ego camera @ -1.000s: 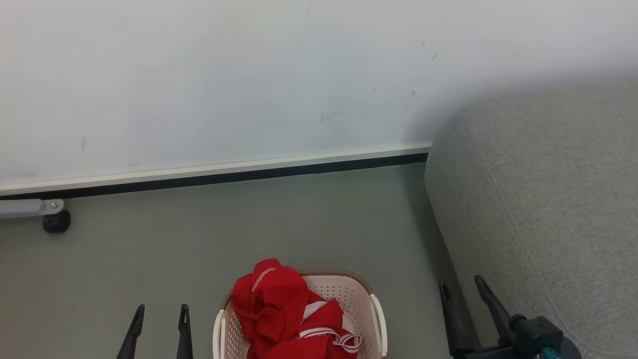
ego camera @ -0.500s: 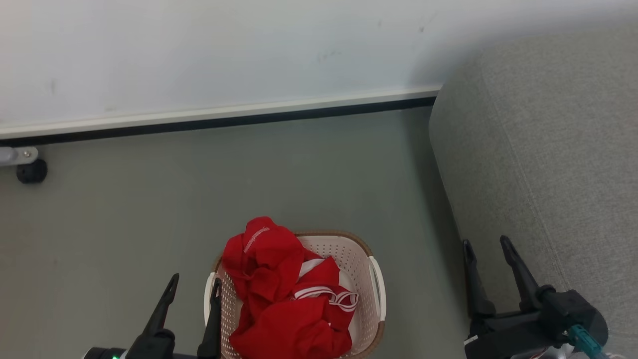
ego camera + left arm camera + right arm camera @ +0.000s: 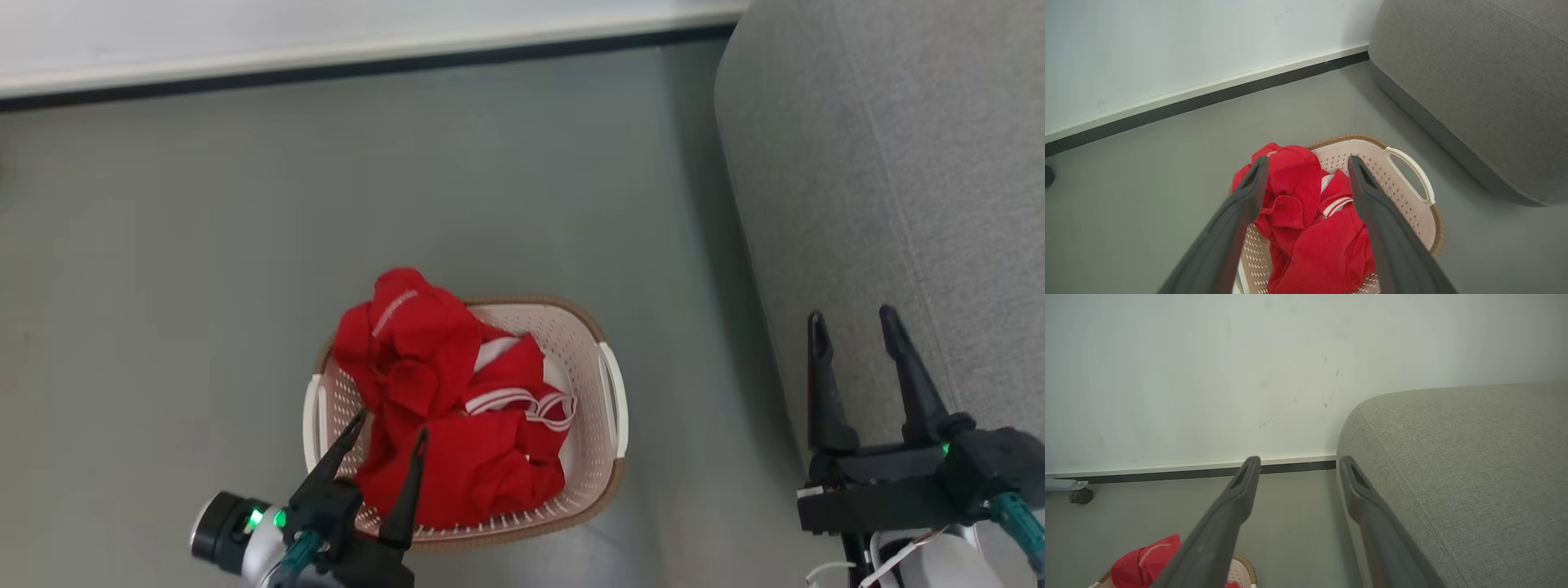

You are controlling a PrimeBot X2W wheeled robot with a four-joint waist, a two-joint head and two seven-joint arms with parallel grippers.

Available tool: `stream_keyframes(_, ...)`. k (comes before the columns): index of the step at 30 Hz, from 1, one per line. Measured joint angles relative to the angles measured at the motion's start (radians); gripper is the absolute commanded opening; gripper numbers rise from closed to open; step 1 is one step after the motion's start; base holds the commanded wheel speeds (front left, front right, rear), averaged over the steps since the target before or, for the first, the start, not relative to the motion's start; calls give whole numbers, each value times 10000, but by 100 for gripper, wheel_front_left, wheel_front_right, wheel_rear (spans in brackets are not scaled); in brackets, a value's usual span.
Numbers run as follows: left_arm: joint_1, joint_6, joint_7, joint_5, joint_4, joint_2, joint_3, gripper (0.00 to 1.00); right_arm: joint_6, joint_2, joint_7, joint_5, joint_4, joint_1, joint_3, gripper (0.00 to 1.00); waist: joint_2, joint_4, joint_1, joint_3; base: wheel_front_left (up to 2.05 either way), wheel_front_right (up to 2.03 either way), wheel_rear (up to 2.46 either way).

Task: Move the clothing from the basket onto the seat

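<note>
Underfoot lies a smooth, matt grey floor (image 3: 204,245), bare and evenly lit. Along its far edge runs a white skirting board (image 3: 326,55) with a dark strip beneath it, and above that rises a plain white wall (image 3: 1188,375) with a few small dark scuffs (image 3: 1331,375). Low on the wall at the far left of the right wrist view, a black caster (image 3: 1081,495) sits under a grey bracket.

The seat (image 3: 898,163), a big rounded block of light grey woven cloth with a stitched seam, fills the robot's right side and reaches the wall. The basket (image 3: 612,400) stands on the floor near the seat's edge but apart from it; it is cream perforated plastic with a brown woven-look rim. The clothing (image 3: 433,384) is heaped inside it, piled toward its left and spilling over the far-left rim: red folds with white stripe trim.

The left gripper (image 3: 390,424) hangs over the basket's near-left corner, its jaws wide apart with nothing between them, tips over the red pile; whether they touch the cloth cannot be told. The right gripper (image 3: 851,314) is by the seat's edge, well apart from the basket, jaws wide and empty.

A short white line of stitching or lettering (image 3: 394,304) crosses the topmost red fold, too small to read.
</note>
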Motion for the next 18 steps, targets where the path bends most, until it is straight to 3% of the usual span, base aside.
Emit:
stream_keyframes(4, -615, -286, 272, 171, 731, -65, -339, 100, -10, -2, 0, -125, -261, -224, -44, 100, 0, -77, 0, 593, 0, 0, 0)
stream_keyframes(18, -2808, -623, 798, 807, 2483, -134, -1041, 100, -84, 21, -2, -458, -1093, -1059, -430, 100, 1, -465, -1, 2668, 0, 0, 0)
